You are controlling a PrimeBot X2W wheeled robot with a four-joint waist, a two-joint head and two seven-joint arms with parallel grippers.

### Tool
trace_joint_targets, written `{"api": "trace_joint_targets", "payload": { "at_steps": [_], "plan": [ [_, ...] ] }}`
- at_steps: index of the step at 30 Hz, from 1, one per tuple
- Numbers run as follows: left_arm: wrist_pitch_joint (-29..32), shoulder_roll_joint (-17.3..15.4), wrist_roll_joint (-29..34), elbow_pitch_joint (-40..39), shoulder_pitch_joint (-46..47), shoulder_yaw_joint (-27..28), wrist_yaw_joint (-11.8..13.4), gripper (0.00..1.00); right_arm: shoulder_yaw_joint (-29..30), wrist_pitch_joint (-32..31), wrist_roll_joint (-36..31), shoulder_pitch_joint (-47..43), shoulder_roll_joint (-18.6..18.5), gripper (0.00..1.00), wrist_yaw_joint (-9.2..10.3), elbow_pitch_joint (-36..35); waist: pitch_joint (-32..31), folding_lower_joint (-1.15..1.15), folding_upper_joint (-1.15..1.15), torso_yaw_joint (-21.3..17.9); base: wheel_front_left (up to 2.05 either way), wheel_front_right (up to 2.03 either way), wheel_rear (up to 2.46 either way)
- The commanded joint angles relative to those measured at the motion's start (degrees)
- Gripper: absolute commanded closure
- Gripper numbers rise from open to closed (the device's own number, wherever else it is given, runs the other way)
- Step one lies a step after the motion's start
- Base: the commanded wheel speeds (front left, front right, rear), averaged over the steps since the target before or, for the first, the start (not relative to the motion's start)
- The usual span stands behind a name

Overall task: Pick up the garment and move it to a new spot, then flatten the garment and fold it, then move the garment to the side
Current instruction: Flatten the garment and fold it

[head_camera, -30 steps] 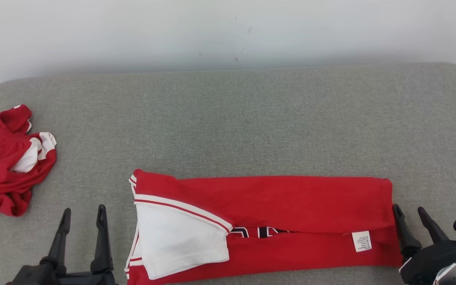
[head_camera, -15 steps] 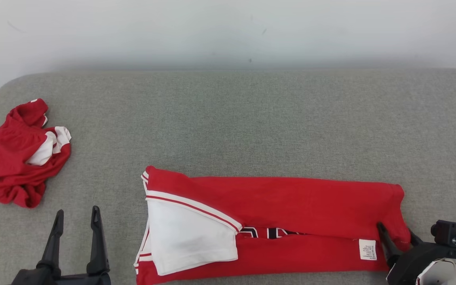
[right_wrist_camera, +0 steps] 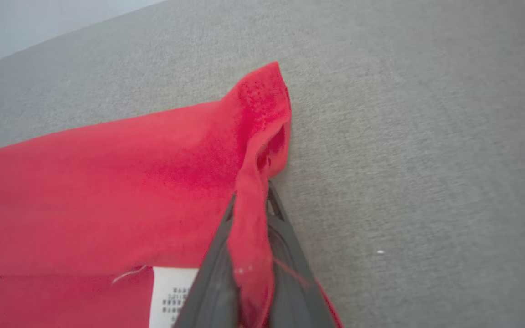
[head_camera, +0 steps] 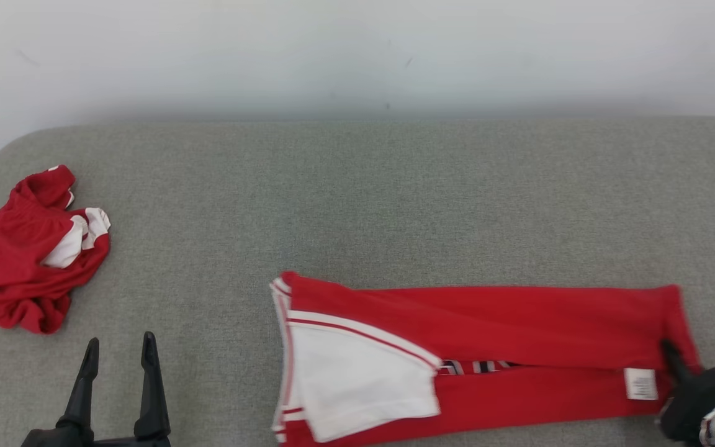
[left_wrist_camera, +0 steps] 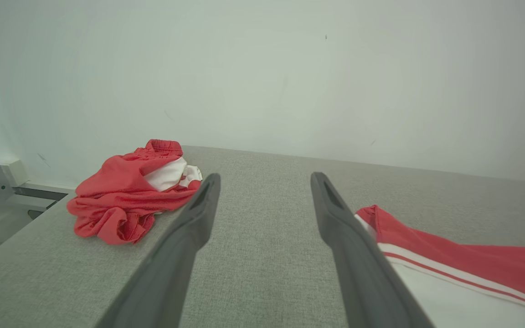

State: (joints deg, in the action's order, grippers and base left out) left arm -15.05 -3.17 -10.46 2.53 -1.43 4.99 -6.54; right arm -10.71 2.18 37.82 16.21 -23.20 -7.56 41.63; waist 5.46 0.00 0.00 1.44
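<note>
Your right claw has pinched the hem of the red jersey and dragged it toward 3 o'clock, probably starting the next fold; left claw hangs wide.

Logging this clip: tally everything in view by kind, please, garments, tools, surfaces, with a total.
Garments: 2, the long folded red-and-white fabric garment and the crumpled red-and-white fabric garment.
Tools: 2, the open left tool and the right tool, shut on the folded garment's end.
Surfaces: 1, the grey fabric-covered tabletop.
Total: 5.
</note>
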Motion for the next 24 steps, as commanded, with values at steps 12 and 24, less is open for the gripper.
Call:
{"api": "trace_joint_targets", "payload": {
  "at_steps": [12, 24],
  "plan": [
    [-0.2, 0.3, 0.3, -0.1, -1.5, 1.7, -0.4, 0.00, 4.5, 1.6, -1.8, 1.6, -7.9, 1.00, 0.16, -0.7, -1.2, 0.00, 0.00, -2.7, 0.00, 0.00, 0.00],
    [-0.2, 0.3, -1.0, 0.1, -0.5, 1.4, 0.2, 0.00, -3.1, -4.0, -4.7, -1.7, 2.0, 1.00, 0.15, -23.0, -0.4, 0.00, 0.00, -4.1, 0.00, 0.00, 0.00]
  ]
}}
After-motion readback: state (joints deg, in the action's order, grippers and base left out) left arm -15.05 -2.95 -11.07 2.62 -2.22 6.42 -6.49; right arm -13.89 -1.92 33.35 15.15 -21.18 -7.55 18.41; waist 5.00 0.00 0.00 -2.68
